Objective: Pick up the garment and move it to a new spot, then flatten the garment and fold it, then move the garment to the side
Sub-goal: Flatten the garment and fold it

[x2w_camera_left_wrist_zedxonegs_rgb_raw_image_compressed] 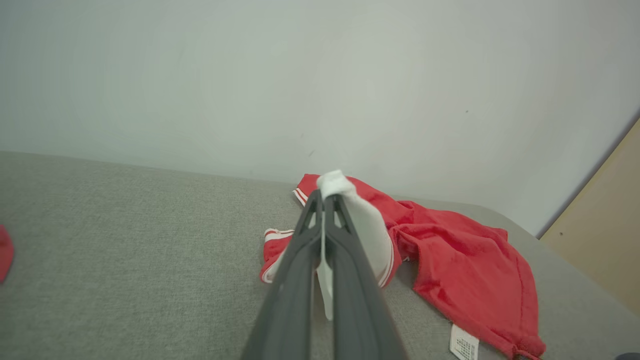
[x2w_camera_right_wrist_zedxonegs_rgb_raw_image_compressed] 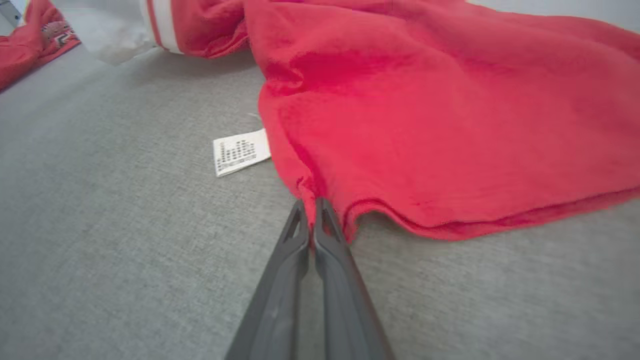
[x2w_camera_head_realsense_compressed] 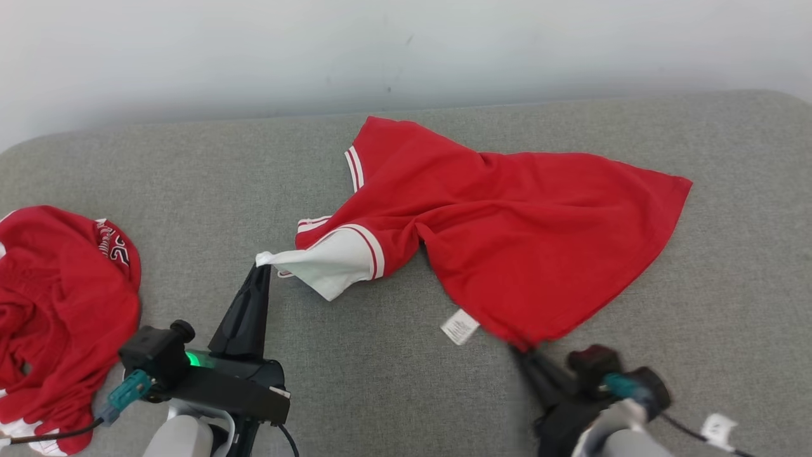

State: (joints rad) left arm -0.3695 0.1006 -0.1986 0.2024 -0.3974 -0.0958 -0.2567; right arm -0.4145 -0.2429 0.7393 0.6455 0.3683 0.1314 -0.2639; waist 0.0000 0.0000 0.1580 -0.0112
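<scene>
left end effector (x2w_camera_head_realsense_compressed: 261, 267) pinches the crumpled red-and-white fabric garment (x2w_camera_head_realsense_compressed: 539, 235) by its sleeve. right end effector (x2w_camera_right_wrist_zedxonegs_rgb_raw_image_compressed: 312, 202) clamps its near hem.

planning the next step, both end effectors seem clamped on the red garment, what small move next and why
Probably raise both together: the left end effector pinches the white corner, the right end effector the hem of the red garment, which lies rumpled on the grey cushion.

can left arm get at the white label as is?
Probably not yet: the left fingers are shut on the white sleeve. The label lies uncovered on the cushion, so they would need to let go first.
</scene>
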